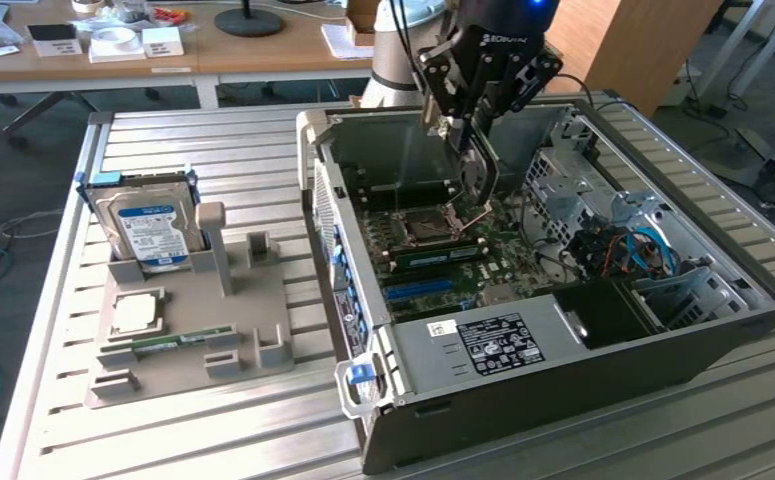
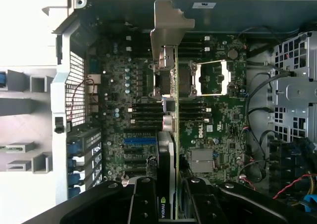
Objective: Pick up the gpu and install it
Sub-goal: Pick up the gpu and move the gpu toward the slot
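My gripper [image 1: 467, 118] hangs over the open computer case [image 1: 360, 300], shut on the gpu [image 1: 475, 178]. The gpu is a thin card that points down toward the motherboard [image 1: 457, 252], with its lower end just above the CPU socket area. In the wrist view the gpu [image 2: 174, 135] shows edge-on between my gripper's [image 2: 173, 210] two dark fingers [image 2: 143, 204]. Its silvery bracket [image 2: 168, 30] is at the far end. It hovers above the motherboard [image 2: 218, 130], apart from the blue slots [image 2: 138, 140].
On the exterior view's left a grey fixture [image 1: 180, 320] holds a silver hard drive with a blue label [image 1: 151, 226], a CPU [image 1: 138, 312] and a green memory stick [image 1: 174, 341]. Cables [image 1: 634, 250] and a metal drive cage [image 2: 294, 85] crowd the case's right side.
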Controlling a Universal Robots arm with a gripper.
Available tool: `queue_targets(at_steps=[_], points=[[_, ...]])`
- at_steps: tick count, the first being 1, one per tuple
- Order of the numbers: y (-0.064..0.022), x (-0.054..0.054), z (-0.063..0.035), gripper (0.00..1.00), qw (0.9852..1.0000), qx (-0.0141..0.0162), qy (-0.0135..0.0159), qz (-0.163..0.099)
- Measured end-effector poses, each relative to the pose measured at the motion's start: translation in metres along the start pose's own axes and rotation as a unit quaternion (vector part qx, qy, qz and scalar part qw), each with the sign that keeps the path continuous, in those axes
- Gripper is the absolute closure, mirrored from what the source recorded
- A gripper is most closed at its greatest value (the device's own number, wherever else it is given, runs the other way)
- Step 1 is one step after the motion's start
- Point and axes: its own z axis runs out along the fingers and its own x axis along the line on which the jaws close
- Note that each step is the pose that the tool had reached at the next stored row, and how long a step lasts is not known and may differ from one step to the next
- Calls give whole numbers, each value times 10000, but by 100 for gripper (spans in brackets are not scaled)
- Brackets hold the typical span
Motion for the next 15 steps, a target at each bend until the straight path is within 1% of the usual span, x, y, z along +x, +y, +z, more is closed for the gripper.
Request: queue_targets(at_steps=[9,15], points=[[1,-11,1,73,10000,-1,0,-1],[4,-98,3,73,10000,-1,0,0]])
